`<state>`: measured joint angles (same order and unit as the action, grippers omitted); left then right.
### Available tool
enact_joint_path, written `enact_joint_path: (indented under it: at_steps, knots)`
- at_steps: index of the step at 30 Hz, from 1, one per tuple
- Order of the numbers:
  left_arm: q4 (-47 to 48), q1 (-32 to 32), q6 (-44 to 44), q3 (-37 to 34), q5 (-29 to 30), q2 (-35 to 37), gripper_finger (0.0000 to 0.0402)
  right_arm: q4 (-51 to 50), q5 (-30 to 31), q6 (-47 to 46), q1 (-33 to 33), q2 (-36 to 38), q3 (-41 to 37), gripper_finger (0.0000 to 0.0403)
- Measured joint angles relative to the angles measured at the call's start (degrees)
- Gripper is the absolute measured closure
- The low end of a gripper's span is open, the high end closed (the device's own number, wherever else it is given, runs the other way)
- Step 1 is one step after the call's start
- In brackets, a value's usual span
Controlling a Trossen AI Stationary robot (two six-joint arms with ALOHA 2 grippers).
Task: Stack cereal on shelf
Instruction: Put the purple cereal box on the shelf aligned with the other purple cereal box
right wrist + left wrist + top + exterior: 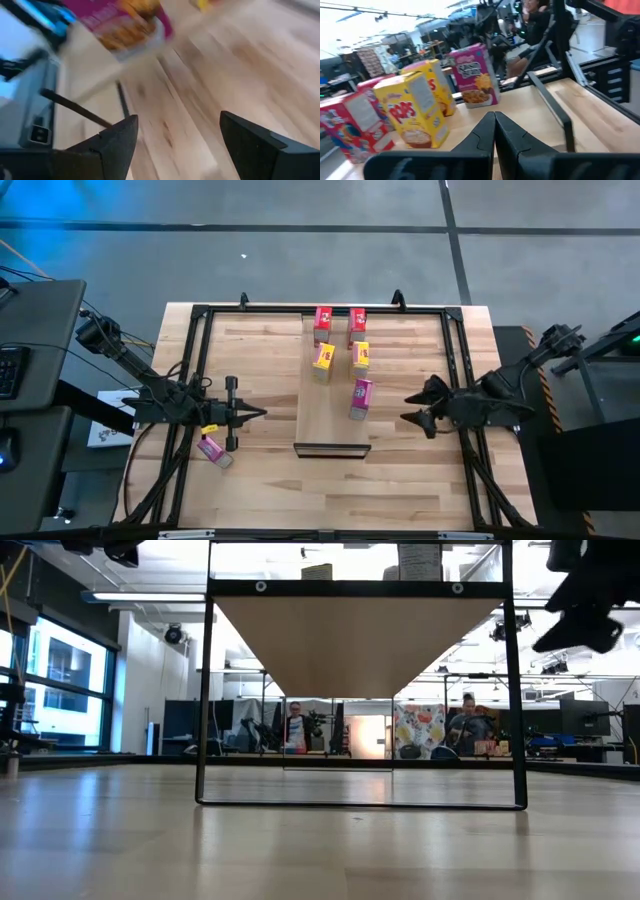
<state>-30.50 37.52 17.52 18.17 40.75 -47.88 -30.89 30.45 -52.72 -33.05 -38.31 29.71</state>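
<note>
Five cereal boxes (340,352) stand paired on shelf (331,430); sixth, pink box (212,450), lies on desk (400,480) near my left gripper (255,414), fingers together. Right gripper (412,409), fingers apart, empty, beside shelf near the pink box already on it.

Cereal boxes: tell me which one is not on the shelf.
The magenta-pink box lying on the tabletop under the left arm. The other five stand on the shelf in two rows.
</note>
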Motion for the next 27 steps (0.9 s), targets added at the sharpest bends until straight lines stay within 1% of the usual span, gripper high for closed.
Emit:
enact_joint_path:
  at_steps: [3,5,7,9,11,15,16,17,18,21,23,25,27]
  knots:
    - [-1.87,0.0,0.98,0.0,2.7,0.0,0.0401,10.75,1.84,11.69,0.31,5.38,-5.88,0.0126]
    - [-3.22,0.0,1.06,0.0,4.37,0.0,0.0402,16.41,4.42,20.6,0.87,8.27,-8.72,0.0126]
    - [-3.41,-0.01,1.05,0.0,5.13,0.0,0.0401,21.87,7.12,29.1,1.41,10.33,-10.65,0.0126]
    - [-3.4,-0.34,1.09,0.0,5.3,0.0,0.0402,27.18,8.84,35.08,1.92,11.38,-12.03,0.0126]
    - [-3.42,-1.28,1.07,0.0,5.29,0.0,0.0402,30.8,9.9,36.92,2.39,11.75,-12.65,0.0126]
    - [-3.33,-5.38,-0.95,0.0,4.46,0.0,0.0401,33.93,9.63,34.72,3.1,11.74,-12.64,0.0126]
    - [-2.96,-7.04,-2.42,0.0,3.25,0.0,0.0401,34.27,9.67,35.38,3.33,11.74,-12.63,0.0126]
    - [-2.13,-8.84,-4.32,0.0,0.82,0.0,0.0401,34.4,9.86,36.43,3.48,11.74,-12.63,0.0126]
    - [-0.78,-10.74,-6.21,0.0,-2.58,-0.01,0.0401,34.38,9.91,37.61,3.64,11.74,-12.63,0.0126]
    - [2.97,-15.93,-10.52,0.0,-15.57,-0.35,0.0402,34.68,10.53,41.07,4.39,11.69,-12.6,0.0126]
    - [3.51,-18.4,-11.95,0.0,-21.92,-0.76,0.0402,34.89,12.18,41.81,4.99,11.69,-12.55,0.0126]
    - [3.47,-19.88,-12.82,0.0,-24.18,-1.03,0.0401,35.27,13.18,41.99,5.58,11.72,-12.54,0.0126]
    - [3.1,-20.42,-12.84,0.0,-24.06,-0.99,0.0401,35.88,13.73,42.54,6.15,11.72,-12.54,0.0126]
